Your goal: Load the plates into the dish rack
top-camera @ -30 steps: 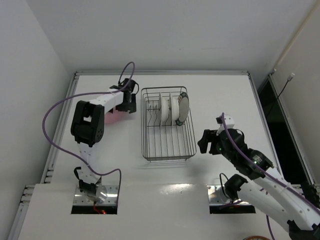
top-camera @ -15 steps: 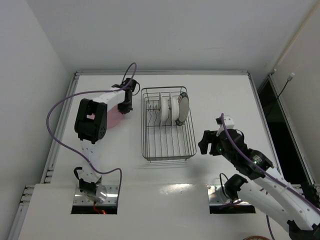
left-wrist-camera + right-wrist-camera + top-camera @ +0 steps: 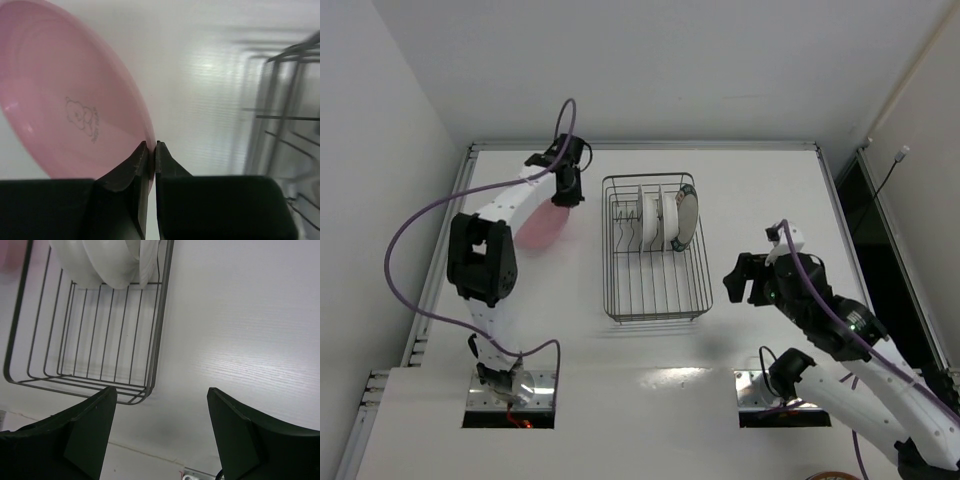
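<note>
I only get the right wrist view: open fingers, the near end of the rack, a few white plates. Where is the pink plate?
Observer: The left gripper is shut on the pink plate, pinching its rim, to the left of the rack.
Operator: How many plates are loaded?
Observer: Three stand at the rack's far end: two white plates and, rightmost, a patterned plate.

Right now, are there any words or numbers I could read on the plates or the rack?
There are no words or numbers clear enough to read.
Pink plate: a small outline drawing, perhaps a bear, with tiny marks beside it that may be letters, too small and blurred to read.
Racked plates and dish rack: no print visible.
</note>
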Tool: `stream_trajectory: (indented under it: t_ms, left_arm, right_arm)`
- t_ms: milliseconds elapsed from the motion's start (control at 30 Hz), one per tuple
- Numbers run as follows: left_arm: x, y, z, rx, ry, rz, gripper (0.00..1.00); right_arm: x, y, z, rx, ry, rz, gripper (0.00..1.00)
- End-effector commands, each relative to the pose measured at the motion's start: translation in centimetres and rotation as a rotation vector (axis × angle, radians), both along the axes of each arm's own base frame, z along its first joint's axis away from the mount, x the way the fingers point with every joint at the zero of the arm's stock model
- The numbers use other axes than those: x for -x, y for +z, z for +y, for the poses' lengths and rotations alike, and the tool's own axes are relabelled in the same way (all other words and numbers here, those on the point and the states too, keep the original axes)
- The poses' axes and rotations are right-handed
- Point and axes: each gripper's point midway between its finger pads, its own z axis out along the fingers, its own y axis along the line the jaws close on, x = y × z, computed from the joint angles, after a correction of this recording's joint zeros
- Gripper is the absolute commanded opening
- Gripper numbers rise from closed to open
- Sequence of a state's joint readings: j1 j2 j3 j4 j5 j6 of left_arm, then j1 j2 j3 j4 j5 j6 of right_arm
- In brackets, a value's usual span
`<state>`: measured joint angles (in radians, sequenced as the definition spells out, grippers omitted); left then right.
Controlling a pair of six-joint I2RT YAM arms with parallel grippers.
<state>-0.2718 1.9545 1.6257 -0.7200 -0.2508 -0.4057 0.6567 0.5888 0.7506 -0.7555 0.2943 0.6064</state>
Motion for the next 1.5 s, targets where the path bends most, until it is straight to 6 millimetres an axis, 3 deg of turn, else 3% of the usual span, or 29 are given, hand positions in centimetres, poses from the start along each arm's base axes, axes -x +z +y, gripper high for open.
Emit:
stream_trajectory:
  t_ms: [0, 100, 167, 233, 267, 400, 533, 733, 1000, 1233, 1467]
  left_arm:
    - [-0.7, 10.4, -1.2, 0.076, 0.032, -0.237, 0.00]
    - [-0.4, 15.5, -2.8, 0.122, 0.020, -0.342, 0.00]
    - [0.1, 20.1, -3.7, 0.187, -0.004, -0.435, 0.00]
    - [0.8, 22.8, -5.0, 0.266, -0.025, -0.494, 0.00]
    - [1.7, 25.9, -6.2, 0.340, -0.069, -0.567, 0.00]
    - [4.5, 31.8, -9.4, 0.515, -0.188, -0.730, 0.00]
    - [7.2, 34.1, -12.8, 0.696, -0.328, -0.804, 0.00]
    - [8.2, 31.9, -16.6, 0.909, -0.451, -0.757, 0.00]
    - [8.7, 28.9, -18.4, 1.065, -0.540, -0.669, 0.00]
    - [8.3, 27.0, -17.8, 1.069, -0.527, -0.620, 0.00]
    - [7.7, 23.6, -17.5, 1.051, -0.501, -0.535, 0.00]
  right_arm:
    - [-0.2, 3.5, -0.9, -0.037, -0.048, -0.074, 0.71]
    - [0.2, 4.5, -1.2, -0.051, -0.048, -0.092, 0.71]
    - [0.3, 4.3, -1.3, -0.045, -0.048, -0.084, 0.71]
    - [0.7, 4.4, -1.6, -0.051, -0.048, -0.092, 0.71]
    - [0.8, 4.6, -1.7, -0.057, -0.048, -0.099, 0.71]
    - [1.2, 5.1, -1.5, -0.096, -0.034, -0.119, 0.71]
    - [1.0, 5.5, -1.1, -0.108, -0.026, -0.127, 0.71]
    - [1.0, 5.2, -1.1, -0.096, -0.026, -0.111, 0.71]
    - [1.5, 4.7, -2.0, -0.075, -0.045, -0.102, 0.71]
    - [1.5, 4.7, -2.0, -0.075, -0.045, -0.102, 0.71]
    - [1.5, 4.7, -2.0, -0.075, -0.045, -0.102, 0.71]
